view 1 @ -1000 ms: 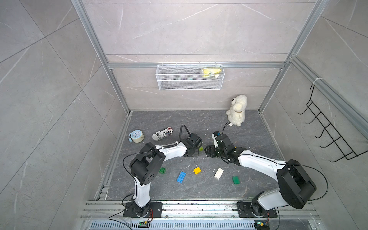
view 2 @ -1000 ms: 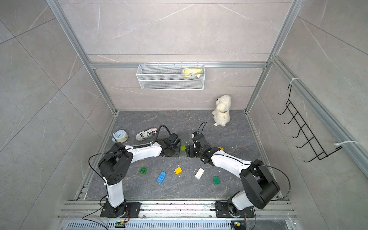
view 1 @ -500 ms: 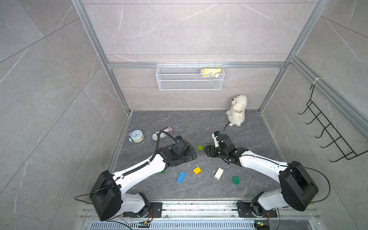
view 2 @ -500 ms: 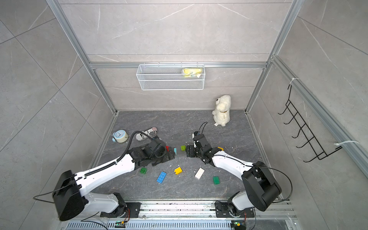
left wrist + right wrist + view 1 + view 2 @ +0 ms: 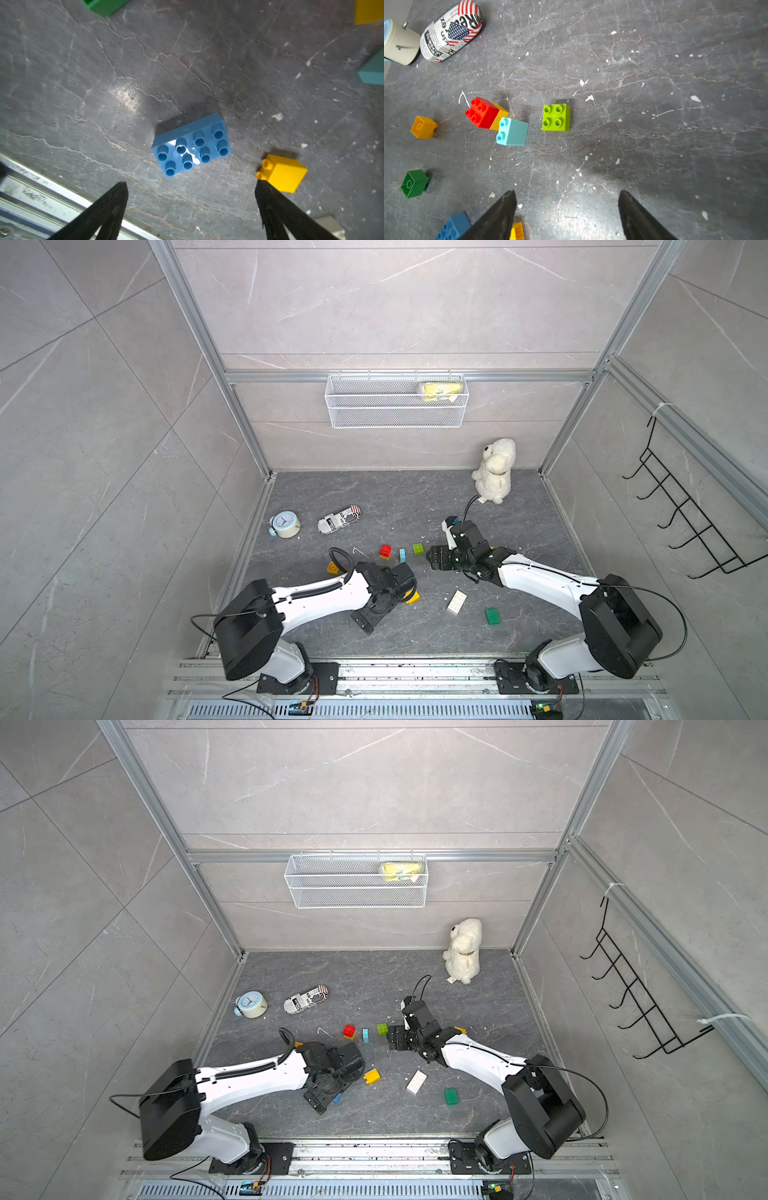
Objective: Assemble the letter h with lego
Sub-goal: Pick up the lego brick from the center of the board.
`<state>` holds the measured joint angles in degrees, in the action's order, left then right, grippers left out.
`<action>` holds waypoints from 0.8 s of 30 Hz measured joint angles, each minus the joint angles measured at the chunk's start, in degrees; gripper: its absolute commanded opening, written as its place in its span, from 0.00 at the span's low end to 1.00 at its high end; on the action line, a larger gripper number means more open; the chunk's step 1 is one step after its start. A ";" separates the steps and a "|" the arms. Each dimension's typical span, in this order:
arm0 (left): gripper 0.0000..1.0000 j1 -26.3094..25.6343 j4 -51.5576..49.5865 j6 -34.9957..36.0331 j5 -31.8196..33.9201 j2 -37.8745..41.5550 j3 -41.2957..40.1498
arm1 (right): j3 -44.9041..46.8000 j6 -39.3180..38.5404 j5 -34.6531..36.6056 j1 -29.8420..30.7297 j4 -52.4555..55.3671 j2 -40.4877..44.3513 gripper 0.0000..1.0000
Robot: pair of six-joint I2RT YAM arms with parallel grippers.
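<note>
Loose lego [image 5: 385, 551] lies lower centre in both top views, none held.
Left gripper [image 5: 190, 185] fingers spread wide over the blue brick [image 5: 191, 147], yellow brick [image 5: 284, 176] near one tip; right gripper [image 5: 568, 193] fingers apart, short of the lime brick [image 5: 556, 117]. Flag-print pouch [image 5: 450, 31] bears newsprint lettering, too broken to read.

The left arm [image 5: 320, 605] and right arm [image 5: 540, 580] had glossy white shells, bulky black joints and looping black cables [image 5: 320, 588]; left gripper [image 5: 190, 183] and right gripper [image 5: 566, 191] bore tapered matte-black fingers [image 5: 108, 212].
</note>
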<state>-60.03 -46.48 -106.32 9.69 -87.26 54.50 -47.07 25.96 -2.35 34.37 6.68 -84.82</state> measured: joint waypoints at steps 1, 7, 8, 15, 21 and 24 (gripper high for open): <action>1.00 0.00 0.33 -1.38 0.04 -1.36 0.20 | -0.02 0.00 -0.02 0.00 0.09 0.00 0.81; 1.00 0.00 0.79 -7.76 0.72 -4.33 0.90 | -0.09 0.00 -0.70 -0.02 0.17 0.02 0.81; 0.99 0.00 0.85 -8.33 0.76 -4.48 0.90 | -0.09 0.00 -0.87 -0.02 0.17 0.02 0.81; 0.98 0.00 3.67 -10.69 2.21 -4.85 -1.55 | -0.09 0.02 -2.16 -0.02 0.17 0.13 0.80; 0.89 0.00 3.63 -9.31 3.30 -4.79 -2.84 | -0.09 0.02 -2.21 -0.02 0.17 0.74 0.79; 0.84 0.02 3.65 -6.99 3.87 -4.57 -2.99 | -0.09 0.02 -2.19 0.00 0.17 0.92 0.79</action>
<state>-60.01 -42.83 -113.32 13.56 -91.83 51.51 -47.16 25.98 -4.54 34.37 6.85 -83.90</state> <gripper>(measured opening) 0.867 0.790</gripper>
